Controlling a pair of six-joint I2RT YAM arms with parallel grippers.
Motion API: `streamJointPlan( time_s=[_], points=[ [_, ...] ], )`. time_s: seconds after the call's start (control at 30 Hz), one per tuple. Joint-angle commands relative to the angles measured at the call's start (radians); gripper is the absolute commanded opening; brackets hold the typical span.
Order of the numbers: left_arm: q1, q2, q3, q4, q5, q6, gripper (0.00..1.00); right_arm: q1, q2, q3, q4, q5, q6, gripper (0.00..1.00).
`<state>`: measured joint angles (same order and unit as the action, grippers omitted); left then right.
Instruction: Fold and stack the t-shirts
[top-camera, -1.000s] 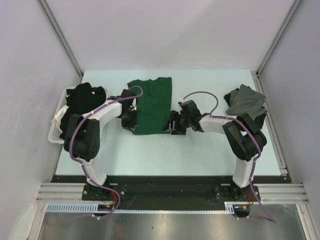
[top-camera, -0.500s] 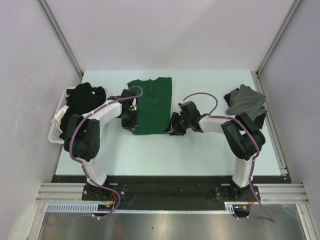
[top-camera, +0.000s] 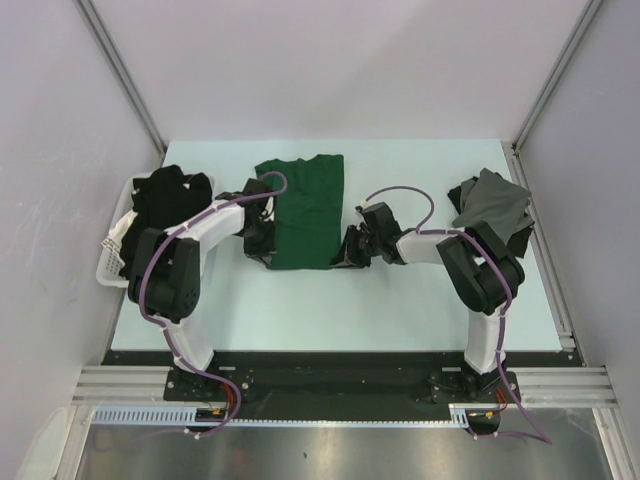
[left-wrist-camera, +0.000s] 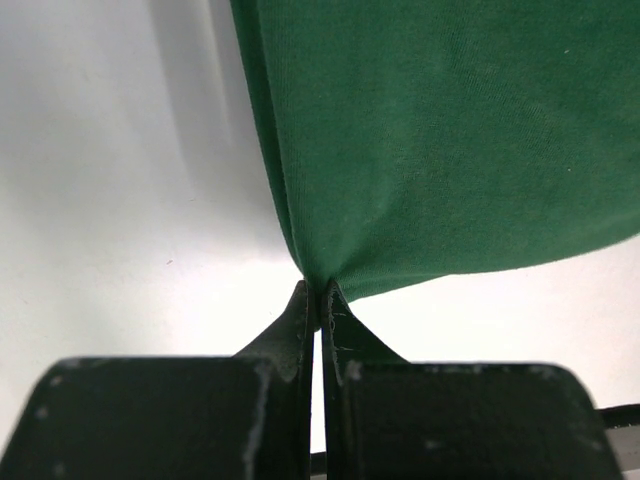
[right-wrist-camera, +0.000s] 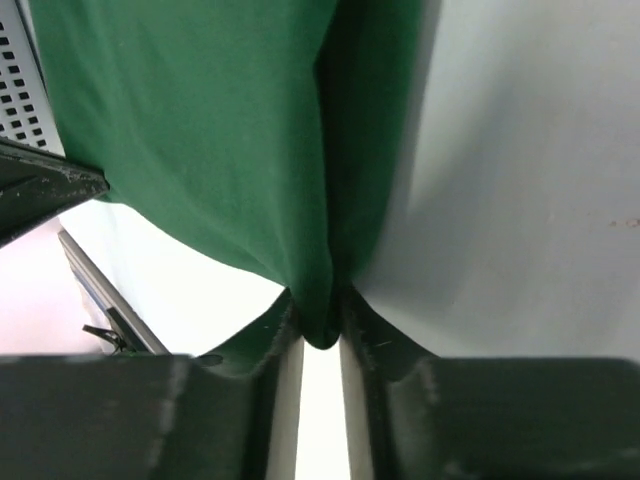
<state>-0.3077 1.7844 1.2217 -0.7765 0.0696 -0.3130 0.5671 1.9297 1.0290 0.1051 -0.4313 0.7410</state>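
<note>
Dark green cotton t-shirt (top-camera: 303, 210) is laid out as a folded rectangle on the pale blue-white table top (top-camera: 400, 310), far edge squared off, near edge held at both corners.

Left gripper (top-camera: 262, 252) is set at the shirt's near-left corner. In the left wrist view the left gripper (left-wrist-camera: 320, 296) is seen clamped fully together, and the green cloth (left-wrist-camera: 440, 140) is drawn down into a point pinched between the tips.

Right gripper (top-camera: 346, 256) is set at the shirt's near-right corner. In the right wrist view the right gripper (right-wrist-camera: 318, 322) is seen clenched on a thick rolled fold of the green cloth (right-wrist-camera: 200, 130); the fold is touched by both fingers, so a narrow gap is kept between them.

Both forearms are angled inward toward the shirt from either side.

Crumpled grey cotton t-shirt (top-camera: 490, 203) is piled well to the right of the green shirt. A dark layer is visible under its right side, but what it is can't be told.

White slatted plastic basket (top-camera: 112, 250) is parked just left of the green shirt. Black t-shirts (top-camera: 172, 195) are heaped in it, spilling over its rim.
</note>
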Motion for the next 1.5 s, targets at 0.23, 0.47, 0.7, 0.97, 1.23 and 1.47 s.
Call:
streamJointPlan(
  time_s=[0.23,0.47,0.7,0.97,1.23,1.47],
  points=[
    [-0.010,-0.059,0.041,-0.037,-0.031,-0.006,0.00,-0.044,0.005,-0.001,-0.002,-0.023,-0.035,0.00],
    [-0.008,-0.091,0.064,-0.052,-0.062,-0.021,0.00,-0.088,-0.044,0.000,-0.013,-0.072,-0.051,0.00],
    [-0.008,-0.109,0.174,-0.082,-0.102,-0.032,0.00,-0.131,-0.098,0.066,-0.085,-0.118,-0.080,0.00],
    [-0.007,-0.062,0.335,-0.122,-0.129,-0.037,0.00,-0.184,-0.083,0.278,-0.229,-0.133,-0.143,0.00],
    [0.012,0.050,0.530,-0.127,-0.174,-0.028,0.00,-0.223,0.067,0.555,-0.372,-0.146,-0.215,0.00],
    [0.036,0.226,0.726,-0.130,-0.205,-0.005,0.00,-0.231,0.316,0.991,-0.567,-0.132,-0.318,0.00]
  ],
)
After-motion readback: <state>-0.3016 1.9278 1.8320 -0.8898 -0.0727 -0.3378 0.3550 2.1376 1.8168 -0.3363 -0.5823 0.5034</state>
